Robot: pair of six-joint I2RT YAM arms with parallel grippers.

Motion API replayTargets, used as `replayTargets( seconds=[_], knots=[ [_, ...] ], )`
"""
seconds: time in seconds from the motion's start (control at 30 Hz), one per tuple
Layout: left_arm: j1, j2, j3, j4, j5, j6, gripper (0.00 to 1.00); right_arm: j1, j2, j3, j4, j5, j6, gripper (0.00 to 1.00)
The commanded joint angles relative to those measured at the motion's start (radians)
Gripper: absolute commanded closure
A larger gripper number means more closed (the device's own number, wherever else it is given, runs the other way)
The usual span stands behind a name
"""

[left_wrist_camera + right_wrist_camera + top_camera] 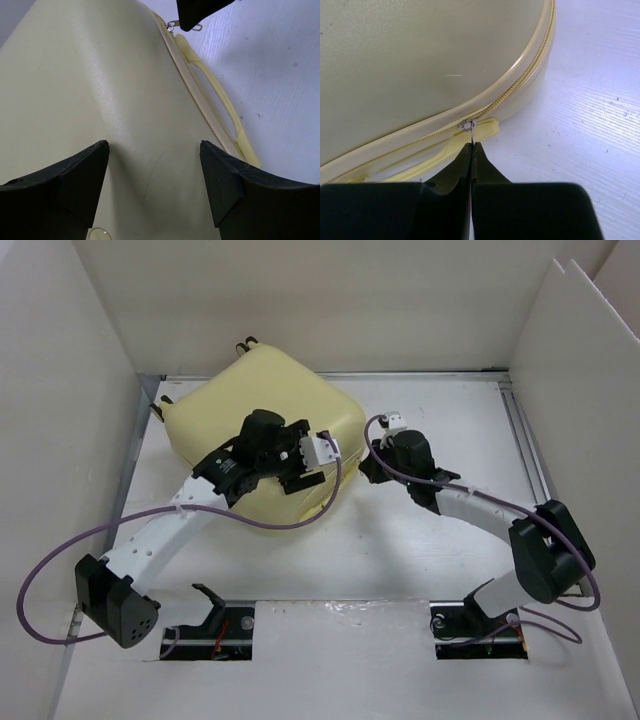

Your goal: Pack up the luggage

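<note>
Luggage [265, 420] is seen shut on the worktop [430, 540], left of centre. Left wrist: left hand [154, 150] is spread open, moving above the shell. Right wrist: right hand [471, 146] is pinched shut on zip pull [468, 125]. Zipping is judged the step in hand; next the pull must be dragged along the seam, lid held down.

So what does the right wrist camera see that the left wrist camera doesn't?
Only the right wrist view shows the zipper teeth. Only the left wrist view shows the left pincer, open over the suitcase. Both show that yellow suitcase, its handle, the white table, and the right pincer shut on the zipper pull.
</note>
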Motion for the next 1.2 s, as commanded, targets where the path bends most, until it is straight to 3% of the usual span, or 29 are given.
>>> replayTargets(
  seconds=[0.0,0.17,0.27,0.37,0.5,0.67,0.8,1.1,1.17],
  knots=[
    [-0.097,0.039,0.093,-0.194,-0.186,-0.047,0.32,-0.026,0.016,0.059,0.024,-0.024,-0.043,1.00],
    [-0.349,0.123,0.204,-0.184,-0.221,-0.150,0.37,-0.098,0.060,0.036,0.098,-0.127,-0.023,1.00],
    [-0.389,0.212,0.193,-0.159,-0.236,-0.250,0.38,-0.128,0.072,0.046,0.098,-0.194,-0.033,1.00],
    [-0.389,0.276,0.152,-0.086,-0.319,-0.371,0.40,-0.154,0.082,0.046,0.110,-0.233,-0.033,1.00],
    [-0.400,0.347,0.130,0.027,-0.523,-0.483,0.32,-0.187,0.082,0.037,0.120,-0.254,-0.033,1.00],
    [-0.400,0.474,0.148,0.071,-0.747,-0.545,0.30,-0.197,0.072,0.027,0.130,-0.277,-0.013,1.00],
    [-0.400,0.531,0.128,0.071,-0.844,-0.554,0.28,-0.197,0.063,0.027,0.130,-0.277,-0.013,1.00],
    [-0.314,0.620,-0.013,0.080,-0.795,-0.477,0.29,-0.197,0.063,0.027,0.130,-0.268,-0.004,1.00],
    [-0.305,0.631,-0.034,0.080,-0.734,-0.407,0.46,-0.207,0.074,0.027,0.130,-0.268,-0.004,1.00]
  ],
)
